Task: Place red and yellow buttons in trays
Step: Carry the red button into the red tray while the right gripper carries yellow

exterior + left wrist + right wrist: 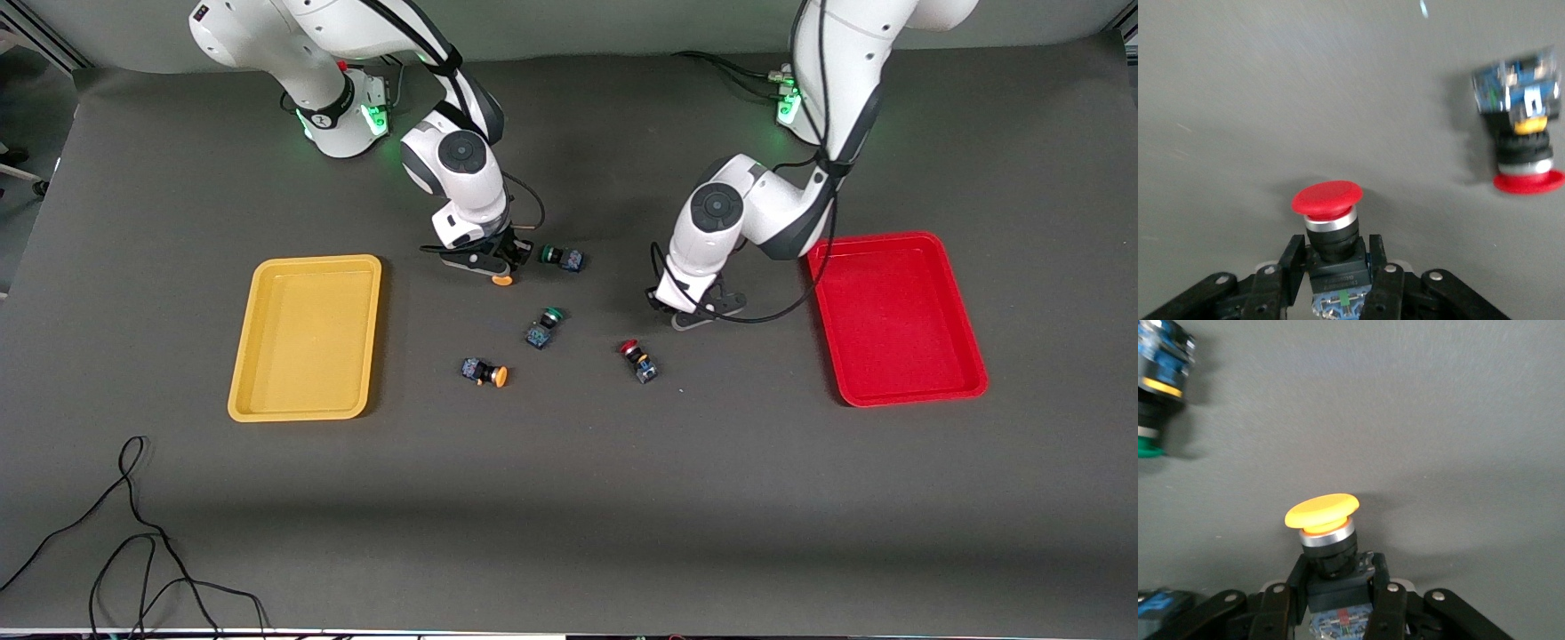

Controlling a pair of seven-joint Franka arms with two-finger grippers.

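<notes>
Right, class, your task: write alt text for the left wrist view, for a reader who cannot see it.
The left hand is shut on a red-capped button, gripping its dark body with the cap pointing away from the camera over the grey table. A second red-capped button lies on its side on the table nearby.

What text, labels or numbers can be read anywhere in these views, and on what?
None can be read.
The red button in the left gripper carries a pale line of print on its dark body: too blurred.
The yellow button in the right gripper shows no print.
Neither the yellow tray nor the red tray bears markings.
</notes>
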